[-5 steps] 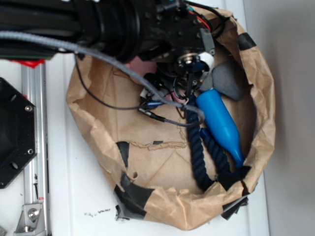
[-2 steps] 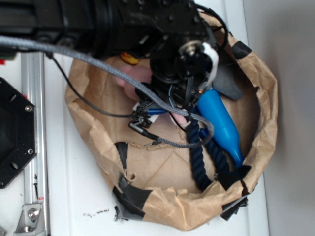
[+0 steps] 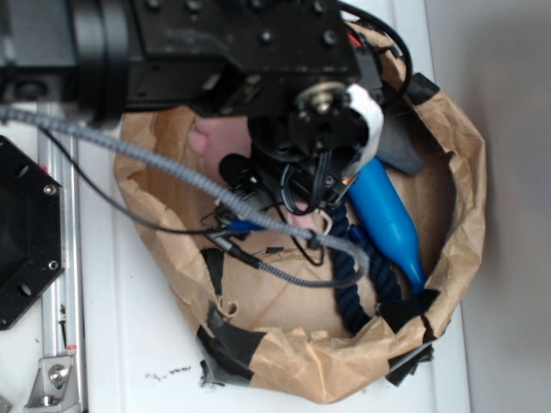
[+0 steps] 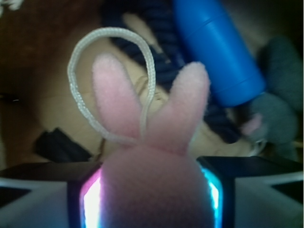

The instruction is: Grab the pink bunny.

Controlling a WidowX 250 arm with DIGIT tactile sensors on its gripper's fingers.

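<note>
since the earlier frames the arm has moved lower and more to the left in the exterior view, and its black body now covers more of the top of the paper bag. the yellow thing that showed earlier near the top of the bag is now hidden.

in the exterior view, the gripper hangs inside the open brown bag, mostly covered by the wrist block and loose cables. a part of the pink bunny shows at the upper left of the bag, just under the black arm; another small pink part shows lower, near the cables. the blue bottle lies tilted at the right side of the bag, and the dark blue rope runs beside it, touching it. a grey plush sits above the bottle, partly hidden. from this view i cannot tell how the jaws stand.

in the wrist view, the pink bunny fills the space between the two fingers, which press it from both sides, so the gripper is closed on the bunny. its two ears stand up, and a whitish loop rises behind the left ear. behind are the blue bottle, the dark rope and the grey plush at the right.
</note>
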